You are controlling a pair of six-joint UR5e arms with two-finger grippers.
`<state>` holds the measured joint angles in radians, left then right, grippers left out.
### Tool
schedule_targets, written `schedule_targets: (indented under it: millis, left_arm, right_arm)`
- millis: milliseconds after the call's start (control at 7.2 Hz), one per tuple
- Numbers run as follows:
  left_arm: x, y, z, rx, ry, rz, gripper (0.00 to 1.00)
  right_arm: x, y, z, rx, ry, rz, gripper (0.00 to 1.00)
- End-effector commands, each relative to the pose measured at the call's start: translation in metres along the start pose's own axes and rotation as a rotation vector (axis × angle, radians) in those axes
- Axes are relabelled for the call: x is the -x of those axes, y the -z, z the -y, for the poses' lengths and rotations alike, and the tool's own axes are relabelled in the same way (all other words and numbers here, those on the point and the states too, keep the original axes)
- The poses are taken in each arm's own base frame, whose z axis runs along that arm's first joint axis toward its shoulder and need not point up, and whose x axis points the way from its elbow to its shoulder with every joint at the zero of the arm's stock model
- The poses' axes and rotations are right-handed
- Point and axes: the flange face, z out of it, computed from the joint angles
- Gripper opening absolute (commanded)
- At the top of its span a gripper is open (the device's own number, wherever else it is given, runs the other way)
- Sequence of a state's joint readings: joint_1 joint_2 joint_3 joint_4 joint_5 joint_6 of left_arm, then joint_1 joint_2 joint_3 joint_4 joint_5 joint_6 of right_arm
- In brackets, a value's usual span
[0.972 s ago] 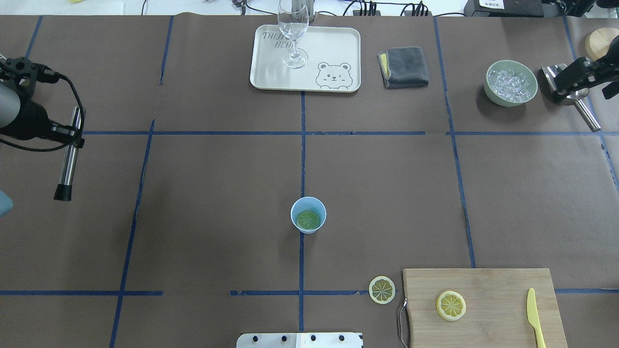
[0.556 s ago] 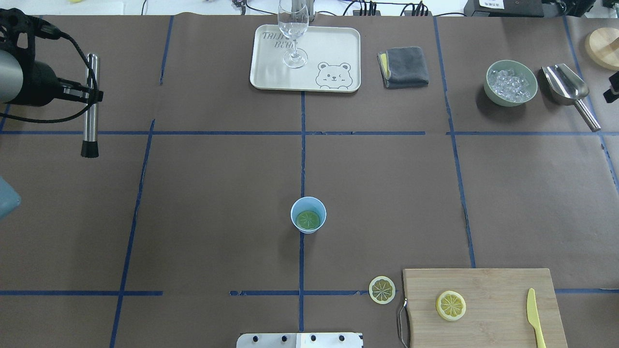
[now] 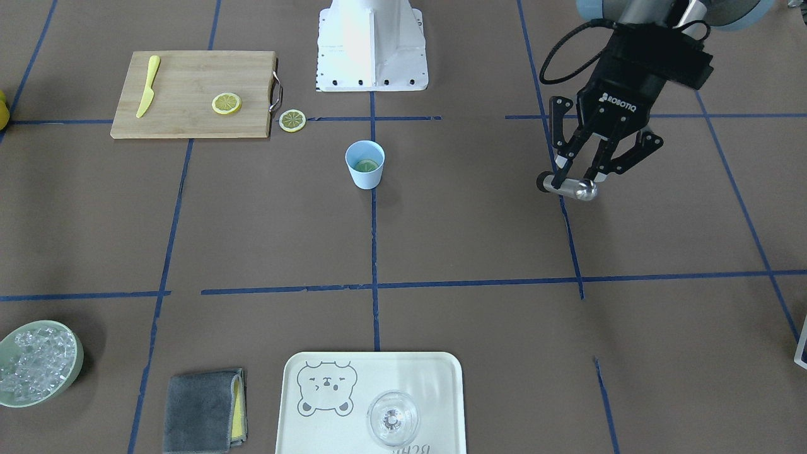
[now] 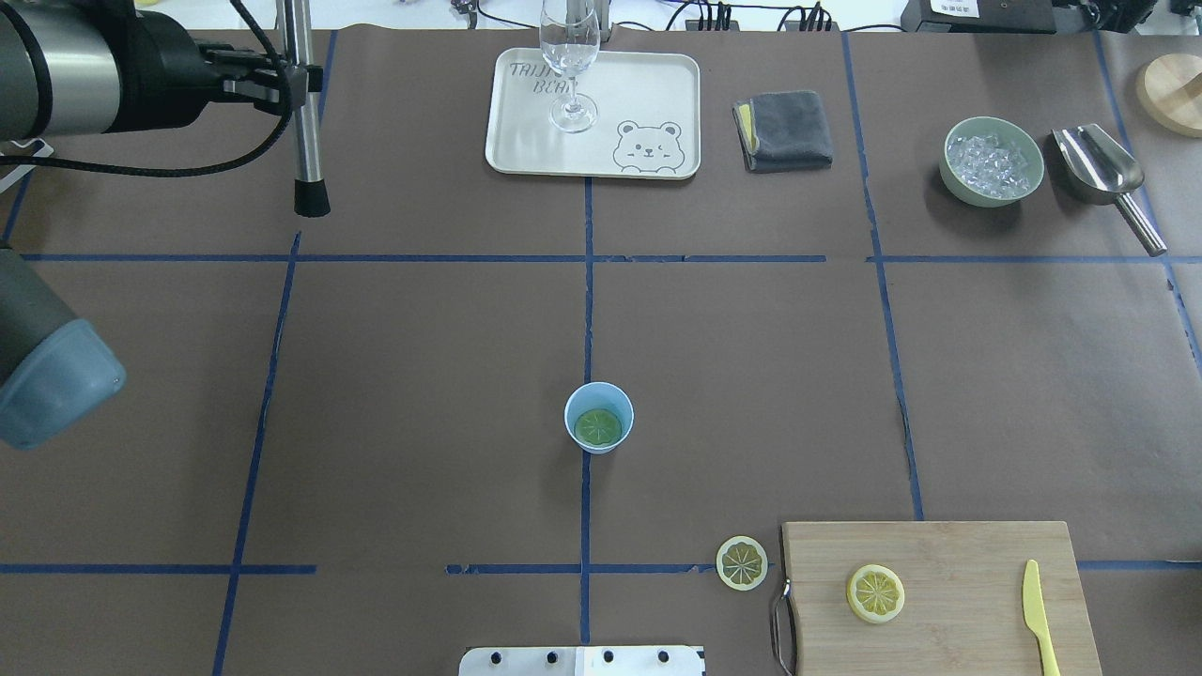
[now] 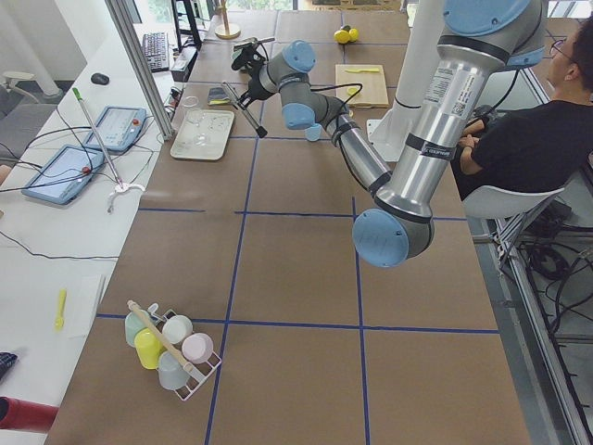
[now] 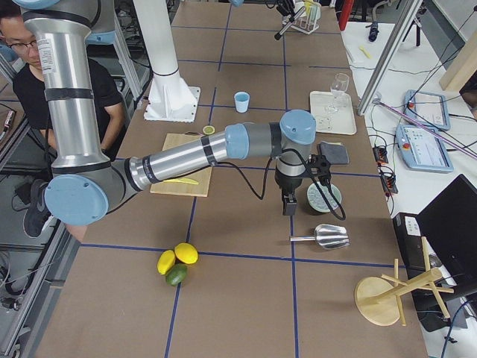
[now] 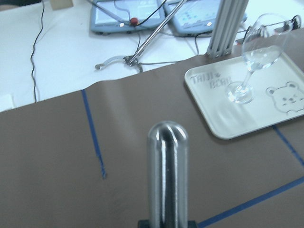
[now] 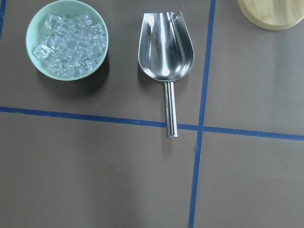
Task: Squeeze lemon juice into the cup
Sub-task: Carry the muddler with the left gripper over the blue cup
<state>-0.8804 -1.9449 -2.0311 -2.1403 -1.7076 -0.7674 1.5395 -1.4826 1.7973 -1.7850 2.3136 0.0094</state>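
I get bright, even light from overhead across the brown desk (image 4: 423, 376), with soft, short shadows. The steel rod (image 7: 167, 175) in my left claw (image 3: 577, 181) shows vertical glare streaks, and that wrist feed looks hazy. Near my right claw (image 6: 289, 207), the scoop (image 8: 166, 47) glints sharply.

Swung left gripper (image 3: 575, 180) with its metal rod (image 4: 302, 122) from the left edge toward the far-left corner. Moved right gripper (image 6: 289, 203) sideways above the scoop (image 4: 1094, 164) by the right edge.
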Motion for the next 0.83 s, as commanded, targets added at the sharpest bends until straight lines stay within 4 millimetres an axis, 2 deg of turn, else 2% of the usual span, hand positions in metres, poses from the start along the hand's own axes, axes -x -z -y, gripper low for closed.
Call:
schedule_targets:
  millis: [0, 139, 278, 417, 556, 694]
  left_arm:
    - [-0.065, -0.005, -0.030, -0.203, 0.080, -0.070, 0.00]
    - [-0.100, -0.012, -0.060, -0.271, 0.107, -0.050, 0.00]
    - [-0.129, -0.018, -0.091, -0.301, 0.116, -0.011, 0.00]
    - [-0.149, -0.022, -0.109, -0.305, 0.119, -0.006, 0.00]
    - [-0.181, -0.045, -0.136, -0.310, 0.110, 0.030, 0.00]
    - [-0.216, -0.053, -0.165, -0.311, 0.106, 0.044, 0.00]
  right_arm:
    - [-0.036, -0.023, -0.019, 0.012, -0.018, 0.012, 1.00]
    - [-0.049, -0.023, -0.024, 0.012, -0.023, 0.010, 1.00]
    - [-0.070, -0.021, -0.038, 0.009, -0.017, 0.009, 1.00]
    - [-0.084, -0.020, -0.044, 0.008, -0.028, 0.009, 1.00]
    - [-0.092, -0.030, -0.051, 0.020, -0.038, 0.010, 1.00]
    - [-0.102, -0.044, -0.070, -0.007, -0.020, 0.007, 1.00]
